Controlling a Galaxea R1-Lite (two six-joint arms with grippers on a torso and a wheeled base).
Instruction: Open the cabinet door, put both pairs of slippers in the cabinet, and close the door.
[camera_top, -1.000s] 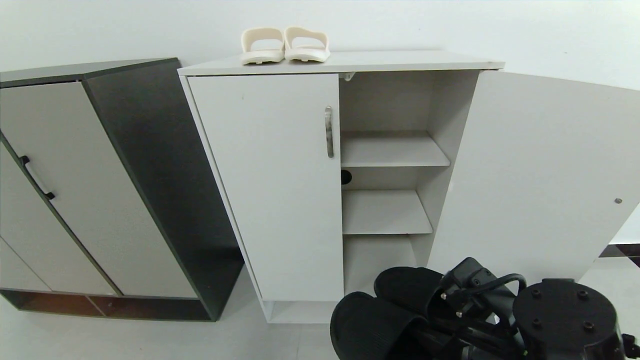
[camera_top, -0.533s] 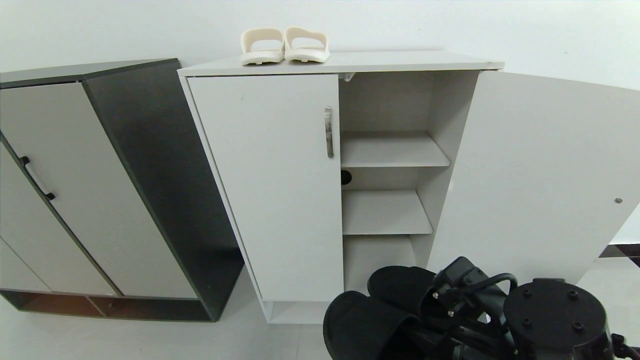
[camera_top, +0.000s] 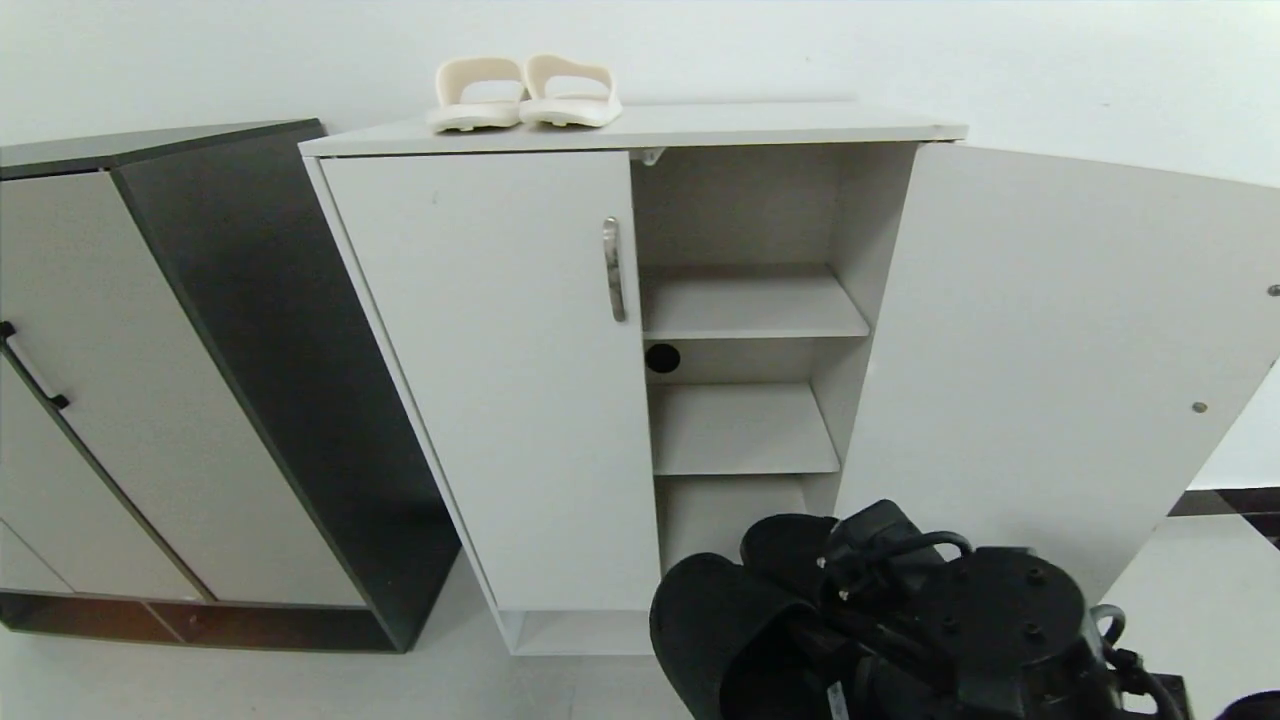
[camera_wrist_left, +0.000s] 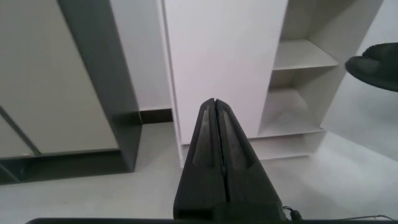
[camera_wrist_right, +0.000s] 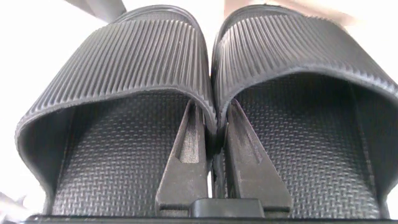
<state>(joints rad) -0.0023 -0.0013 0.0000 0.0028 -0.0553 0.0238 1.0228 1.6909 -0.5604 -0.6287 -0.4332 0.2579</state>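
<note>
A pair of black ribbed slippers (camera_top: 740, 610) hangs low in front of the white cabinet (camera_top: 640, 130), below its open right half. My right gripper (camera_wrist_right: 214, 149) is shut on the two inner edges of the black slippers (camera_wrist_right: 205, 81), one finger inside each. The right cabinet door (camera_top: 1060, 350) stands swung open, showing two bare shelves (camera_top: 750, 305). The left door (camera_top: 500, 380) with its metal handle (camera_top: 612, 270) is closed. A cream pair of slippers (camera_top: 522, 92) rests on the cabinet top. My left gripper (camera_wrist_left: 215, 118) is shut with nothing in it, low and facing the cabinet's left door.
A dark grey cabinet (camera_top: 200, 380) with a black handle stands to the left of the white one, close beside it. The open right door takes up the space on the right. Pale floor (camera_top: 300, 680) lies in front.
The head camera has shifted, sliding the whole scene left. My right arm has carried the black slippers toward the cabinet opening.
</note>
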